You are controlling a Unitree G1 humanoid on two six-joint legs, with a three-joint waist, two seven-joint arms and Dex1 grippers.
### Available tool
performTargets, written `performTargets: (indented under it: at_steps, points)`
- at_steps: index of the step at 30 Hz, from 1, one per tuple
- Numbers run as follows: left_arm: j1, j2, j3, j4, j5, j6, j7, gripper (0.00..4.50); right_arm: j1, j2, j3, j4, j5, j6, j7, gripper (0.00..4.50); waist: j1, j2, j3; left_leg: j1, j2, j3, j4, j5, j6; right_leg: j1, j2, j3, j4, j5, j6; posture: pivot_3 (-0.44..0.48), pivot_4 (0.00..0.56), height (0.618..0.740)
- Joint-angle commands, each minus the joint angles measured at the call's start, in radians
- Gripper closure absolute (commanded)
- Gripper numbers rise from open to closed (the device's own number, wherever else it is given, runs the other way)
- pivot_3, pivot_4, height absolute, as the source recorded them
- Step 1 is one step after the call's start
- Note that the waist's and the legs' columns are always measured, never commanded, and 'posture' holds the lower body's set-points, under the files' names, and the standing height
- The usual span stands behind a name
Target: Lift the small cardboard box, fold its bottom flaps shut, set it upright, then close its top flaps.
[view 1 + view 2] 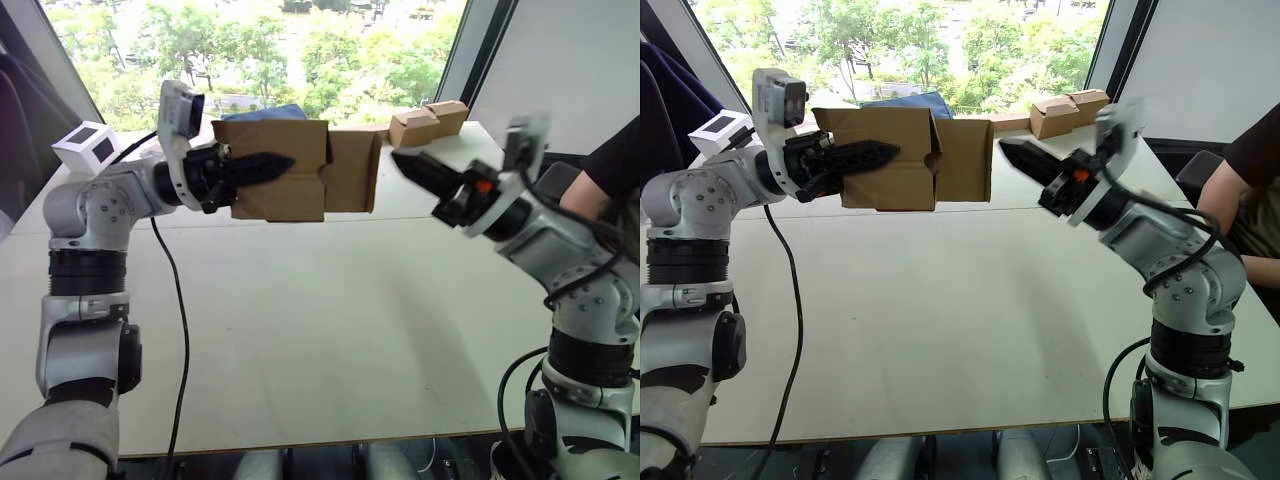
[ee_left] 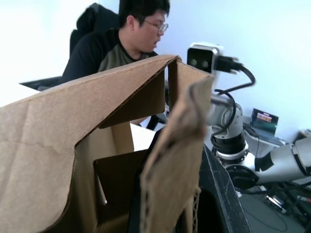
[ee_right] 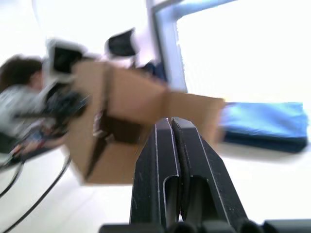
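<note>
Above the white table, the small cardboard box is held in the air by the left claw, whose black fingers are clamped on one wall of it. The box is lying on its side, with one open end turned toward the right claw. The right claw is seen with its fingers pressed together, empty, just beside a flap that stands out from this end, but apart from it.

The lifting seems to be done, and the folding of the bottom flaps is judged to be the step in hand. For the next move, the flap must be pushed inward by the closed right claw while the box is kept steady by the left one.

Whether this open end is the bottom or the top cannot be told with certainty. The far end of the box is hidden by the left claw. In the left wrist view the inside of the box is partly covered by its own wall, and a person is seen sitting behind it.
</note>
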Motion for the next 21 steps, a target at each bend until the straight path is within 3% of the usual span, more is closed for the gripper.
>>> performTargets:
  at_steps: [1, 4, 9, 15, 21]
  points:
    - [-0.018, -0.004, 0.030, -0.016, -0.019, -0.010, 0.002, 4.50, -0.009, 0.007, 0.025, 0.074, -0.112, -0.073, -0.046, 4.47, 0.000, 0.000, 0.000, 0.000, 0.000, 0.000, 0.000, 0.000, 0.000, 0.000, 0.000, 0.000, 0.000, 0.000, 0.000, 0.000, 0.150, 0.737]
    - [-0.014, -0.009, 0.028, -0.026, -0.020, -0.009, 0.004, 4.50, -0.003, -0.001, 0.118, 0.138, -0.265, -0.139, -0.058, 4.47, -0.003, 0.000, 0.000, 0.000, 0.000, 0.001, 0.000, 0.000, 0.000, -0.001, 0.000, 0.000, 0.000, 0.000, 0.000, 0.000, 0.150, 0.737]
    - [-0.010, -0.013, 0.027, -0.029, -0.019, -0.010, 0.007, 4.50, -0.028, 0.068, 0.153, 0.154, -0.268, -0.159, -0.033, 4.47, -0.002, 0.000, 0.000, 0.000, 0.000, 0.001, 0.000, 0.000, 0.000, -0.001, 0.000, 0.000, 0.000, 0.000, 0.000, 0.000, 0.150, 0.737]
    - [-0.005, -0.015, 0.032, -0.031, -0.014, -0.016, 0.017, 4.50, 0.004, 0.138, 0.132, -0.002, 0.020, -0.009, 0.069, 4.47, -0.001, 0.000, 0.000, 0.000, 0.000, 0.000, 0.000, 0.000, -0.001, -0.001, 0.000, 0.000, 0.001, 0.000, 0.000, 0.000, 0.150, 0.737]
    - [0.000, -0.014, 0.037, -0.031, -0.014, -0.017, 0.024, 4.50, 0.050, 0.160, 0.097, -0.044, 0.156, 0.047, 0.022, 4.47, 0.003, 0.000, 0.000, 0.000, 0.000, 0.000, 0.001, 0.000, 0.000, 0.001, -0.001, 0.000, 0.000, 0.000, 0.000, 0.000, 0.150, 0.737]
